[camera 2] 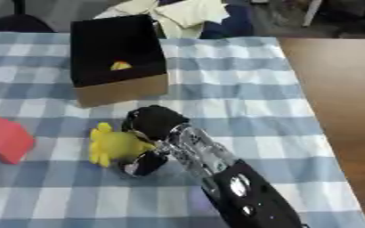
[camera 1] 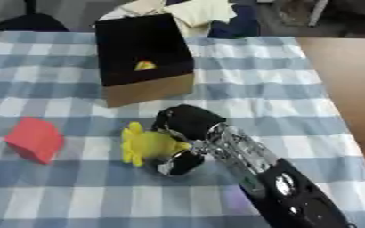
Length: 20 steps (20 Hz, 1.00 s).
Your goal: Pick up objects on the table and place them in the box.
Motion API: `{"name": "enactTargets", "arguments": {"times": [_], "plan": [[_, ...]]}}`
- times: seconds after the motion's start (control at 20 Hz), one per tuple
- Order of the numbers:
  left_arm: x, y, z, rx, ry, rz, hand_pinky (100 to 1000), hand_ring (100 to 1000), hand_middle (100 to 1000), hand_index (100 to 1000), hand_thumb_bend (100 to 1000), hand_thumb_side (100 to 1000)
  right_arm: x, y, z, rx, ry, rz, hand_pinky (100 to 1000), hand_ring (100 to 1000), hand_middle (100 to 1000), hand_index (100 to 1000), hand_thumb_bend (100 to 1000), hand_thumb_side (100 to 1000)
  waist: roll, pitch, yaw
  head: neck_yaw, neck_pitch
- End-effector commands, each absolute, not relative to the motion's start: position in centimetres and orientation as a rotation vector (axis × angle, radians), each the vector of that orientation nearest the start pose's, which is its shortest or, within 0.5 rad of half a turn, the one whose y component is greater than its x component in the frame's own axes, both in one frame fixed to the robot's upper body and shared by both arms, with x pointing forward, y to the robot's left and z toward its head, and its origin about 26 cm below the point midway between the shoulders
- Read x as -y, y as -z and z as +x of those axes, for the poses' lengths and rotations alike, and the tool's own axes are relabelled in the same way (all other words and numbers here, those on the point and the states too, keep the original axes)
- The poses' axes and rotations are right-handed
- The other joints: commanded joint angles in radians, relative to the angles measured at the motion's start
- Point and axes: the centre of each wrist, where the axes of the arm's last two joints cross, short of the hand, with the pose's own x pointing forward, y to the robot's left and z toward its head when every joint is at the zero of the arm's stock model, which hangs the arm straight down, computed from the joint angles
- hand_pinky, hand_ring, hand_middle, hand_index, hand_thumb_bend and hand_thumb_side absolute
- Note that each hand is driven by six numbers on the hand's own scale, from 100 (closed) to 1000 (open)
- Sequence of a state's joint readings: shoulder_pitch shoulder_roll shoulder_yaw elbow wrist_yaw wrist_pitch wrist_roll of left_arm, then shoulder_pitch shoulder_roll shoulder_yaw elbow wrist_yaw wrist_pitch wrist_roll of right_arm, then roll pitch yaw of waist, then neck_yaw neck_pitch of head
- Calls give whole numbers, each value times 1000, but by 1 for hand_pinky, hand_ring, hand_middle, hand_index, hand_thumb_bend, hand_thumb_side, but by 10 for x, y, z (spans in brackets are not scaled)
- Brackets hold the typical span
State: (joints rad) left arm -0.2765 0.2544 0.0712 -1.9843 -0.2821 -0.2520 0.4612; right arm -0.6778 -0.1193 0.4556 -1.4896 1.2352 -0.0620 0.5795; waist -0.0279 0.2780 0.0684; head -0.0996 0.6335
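One right hand (camera 1: 182,136) open around one yellow toy (camera 1: 145,144); one red block (camera 1: 34,139); one box (camera 1: 144,58).

Yellow toy (camera 1: 145,146) and red block (camera 1: 34,139) on checked cloth, before open black-lined box (camera 1: 144,57)

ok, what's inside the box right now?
Inside the box, one small yellow and orange item shows against the dark interior. The near wall hides the floor in front of it, so anything lying there cannot be seen.
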Motion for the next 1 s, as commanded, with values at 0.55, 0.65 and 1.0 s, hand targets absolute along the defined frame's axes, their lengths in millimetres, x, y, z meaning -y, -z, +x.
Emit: {"name": "enactTargets", "arguments": {"times": [0.55,0.65,1.0], "plan": [[-268,-197,299,-3497,128,-854,620,773,674,780,100,827,77,-149,373,1543,-1872,-914,873,880,697,758,282,556,6,-14,4,-6,-14],[-268,-197,299,-3497,127,-856,621,773,675,780,100,827,78,-151,373,1562,-1852,-921,867,871,668,743,238,564,6,-14,3,-5,-14],[-270,-197,298,-3494,123,-867,621,772,675,780,100,826,81,-166,370,1612,-1826,-920,860,860,652,739,198,570,5,-18,-1,-1,-12]]}}
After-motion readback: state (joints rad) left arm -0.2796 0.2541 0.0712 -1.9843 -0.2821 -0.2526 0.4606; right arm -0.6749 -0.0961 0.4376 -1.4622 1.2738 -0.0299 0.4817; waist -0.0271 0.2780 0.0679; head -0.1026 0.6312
